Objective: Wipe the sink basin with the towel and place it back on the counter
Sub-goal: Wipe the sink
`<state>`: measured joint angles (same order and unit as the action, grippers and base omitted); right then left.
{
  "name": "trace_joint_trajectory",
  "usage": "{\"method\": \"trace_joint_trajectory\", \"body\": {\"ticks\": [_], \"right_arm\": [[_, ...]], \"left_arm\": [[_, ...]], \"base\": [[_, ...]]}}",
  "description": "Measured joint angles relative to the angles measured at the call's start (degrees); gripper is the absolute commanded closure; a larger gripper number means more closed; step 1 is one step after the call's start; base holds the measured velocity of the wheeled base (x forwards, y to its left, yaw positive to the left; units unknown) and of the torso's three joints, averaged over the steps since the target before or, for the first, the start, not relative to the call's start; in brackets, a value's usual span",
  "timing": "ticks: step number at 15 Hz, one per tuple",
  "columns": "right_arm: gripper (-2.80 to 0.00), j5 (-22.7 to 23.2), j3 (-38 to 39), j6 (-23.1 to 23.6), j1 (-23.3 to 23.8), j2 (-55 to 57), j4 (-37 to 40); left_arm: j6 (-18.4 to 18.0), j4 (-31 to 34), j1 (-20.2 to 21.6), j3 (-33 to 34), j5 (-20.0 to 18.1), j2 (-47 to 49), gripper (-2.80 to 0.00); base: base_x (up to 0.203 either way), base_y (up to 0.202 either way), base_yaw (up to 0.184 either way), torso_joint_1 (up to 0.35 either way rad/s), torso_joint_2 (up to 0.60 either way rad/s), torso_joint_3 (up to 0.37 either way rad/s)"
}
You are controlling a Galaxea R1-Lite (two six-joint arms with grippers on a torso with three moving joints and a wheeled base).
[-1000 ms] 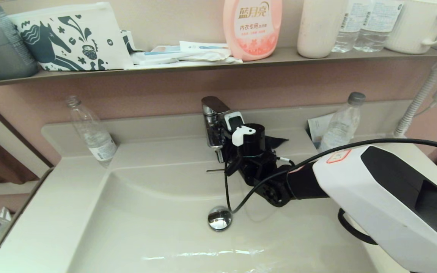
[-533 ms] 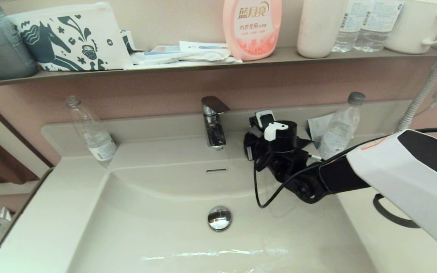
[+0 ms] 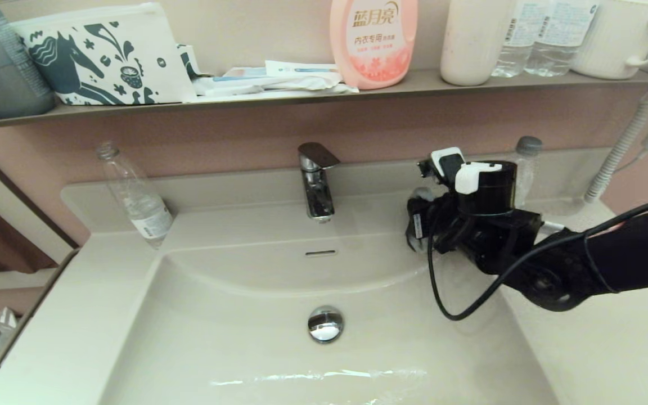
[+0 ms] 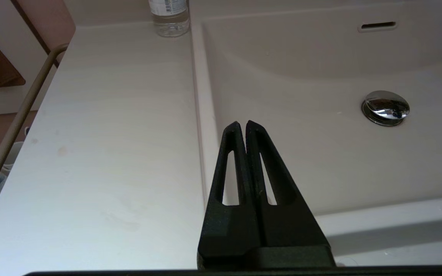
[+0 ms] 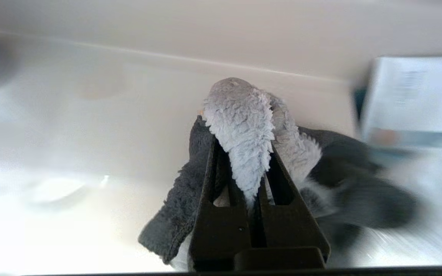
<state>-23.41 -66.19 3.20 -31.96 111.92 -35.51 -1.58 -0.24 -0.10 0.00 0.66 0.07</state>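
The towel (image 5: 244, 126) is pinched in my right gripper (image 5: 243, 147), which is shut on it. Its pale fluffy face sticks up between the fingers and its dark grey face (image 5: 178, 203) hangs beside them. In the head view the right gripper (image 3: 421, 220) hovers over the counter (image 3: 380, 211) at the back right of the sink basin (image 3: 234, 315), right of the faucet (image 3: 315, 180), and it hides part of the towel. The chrome drain plug (image 3: 325, 324) and the overflow slot (image 3: 320, 253) lie bare. My left gripper (image 4: 242, 125) is shut and empty above the basin's left rim (image 4: 200, 115).
A clear bottle (image 3: 133, 194) stands on the back left counter. Another bottle (image 3: 526, 147) and a white paper (image 5: 409, 96) are behind the right gripper. The shelf (image 3: 301, 95) above holds a pink bottle, a pouch, cups and papers. A metal rail (image 4: 17, 119) runs along the counter's left side.
My right arm has swung from the faucet rightwards and back to the back right counter, carrying the towel. The overflow slot and faucet are uncovered now.
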Motion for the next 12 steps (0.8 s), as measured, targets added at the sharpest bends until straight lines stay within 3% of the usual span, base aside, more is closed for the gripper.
{"method": "trace_joint_trajectory", "body": {"ticks": [4, 7, 10, 12], "right_arm": [[0.00, -3.7, 0.8, -4.9, -6.7, -14.9, 18.0], [0.00, -5.5, 1.1, -9.1, -7.2, -25.5, 36.3], [0.00, -6.2, 1.7, -11.9, 1.5, -33.0, 54.3], [0.00, -6.1, 3.0, -11.7, 9.4, -35.7, 61.2]], "left_arm": [[0.0, 0.0, 0.0, 0.0, 0.0, 0.0, 0.00], [0.0, 0.0, 0.0, 0.0, 0.0, 0.0, 0.00], [0.0, 0.0, 0.0, 0.0, 0.0, 0.0, 0.00], [0.0, 0.0, 0.0, 0.0, 0.0, 0.0, 0.00]], "base": [[0.000, 0.000, 0.000, 0.000, 0.00, 0.000], [0.000, 0.000, 0.000, 0.000, 0.00, 0.000], [0.000, 0.000, 0.000, 0.000, 0.00, 0.000], [0.000, 0.000, 0.000, 0.000, 0.00, 0.000]]}}
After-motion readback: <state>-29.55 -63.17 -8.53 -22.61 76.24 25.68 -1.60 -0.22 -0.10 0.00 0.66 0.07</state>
